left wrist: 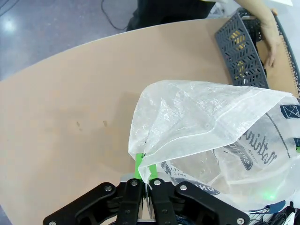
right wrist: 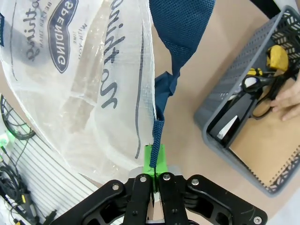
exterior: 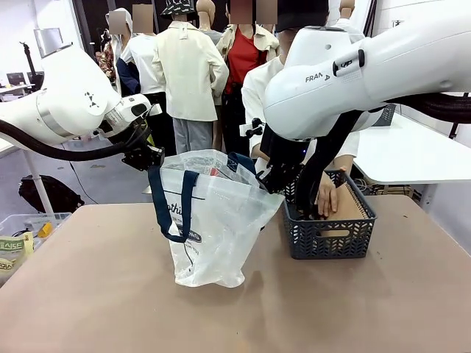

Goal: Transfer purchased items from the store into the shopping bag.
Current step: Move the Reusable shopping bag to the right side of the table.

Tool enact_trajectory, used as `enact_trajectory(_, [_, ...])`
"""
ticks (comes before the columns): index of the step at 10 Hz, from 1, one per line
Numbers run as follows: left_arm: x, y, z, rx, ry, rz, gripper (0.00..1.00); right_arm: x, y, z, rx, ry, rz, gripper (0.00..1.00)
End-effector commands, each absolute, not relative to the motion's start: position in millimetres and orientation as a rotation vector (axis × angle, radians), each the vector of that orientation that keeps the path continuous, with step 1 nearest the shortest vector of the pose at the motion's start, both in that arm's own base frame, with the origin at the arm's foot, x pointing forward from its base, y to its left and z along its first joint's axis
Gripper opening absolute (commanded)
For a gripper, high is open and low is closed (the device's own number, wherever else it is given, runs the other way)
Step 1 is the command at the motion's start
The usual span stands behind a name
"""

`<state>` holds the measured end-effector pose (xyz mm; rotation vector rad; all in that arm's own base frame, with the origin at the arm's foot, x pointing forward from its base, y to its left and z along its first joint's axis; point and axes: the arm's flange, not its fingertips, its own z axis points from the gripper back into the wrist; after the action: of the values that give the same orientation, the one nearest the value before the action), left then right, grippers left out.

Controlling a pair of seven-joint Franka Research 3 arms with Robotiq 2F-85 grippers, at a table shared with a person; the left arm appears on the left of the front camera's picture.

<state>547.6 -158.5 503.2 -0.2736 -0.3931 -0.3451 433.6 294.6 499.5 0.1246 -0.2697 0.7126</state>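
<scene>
The shopping bag [exterior: 213, 220] stands near the middle of the surface [exterior: 88, 294], its bottom resting there and its mouth pulled wide. The left tool [exterior: 147, 157] is clamped on the thin plastic rim at one side. The right tool [exterior: 271, 179] is clamped on the opposite rim, where a blue strap [right wrist: 161, 89] is sewn on. Both tools are given over to holding the bag, and neither carries an item.

Something printed shows through the top of the bag, but I cannot tell what lies inside. Just beside the bag, toward the robot's right, sits a dark grey basket [exterior: 324, 239]. A person's hand [exterior: 326, 195] reaches into it and rests on a flat brown pad [exterior: 347, 206]. A yellow thing [right wrist: 276, 57] and some black ones lie next to the pad.

The bag looks ready to receive. With goods lying in the basket, the transfer seems far from finished, and the loading appears to fall to the person.
</scene>
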Motion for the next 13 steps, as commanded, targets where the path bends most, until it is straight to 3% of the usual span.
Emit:
enact_trajectory(1, [546.8,-154.2,505.4,-0.272,-0.390,-0.333,0.00,431.9,290.1,497.7,0.131,-0.264,0.699,0.00])
enact_trajectory(13, [546.8,-154.2,505.4,-0.272,-0.390,-0.333,0.00,431.9,290.1,497.7,0.131,-0.264,0.699,0.00])
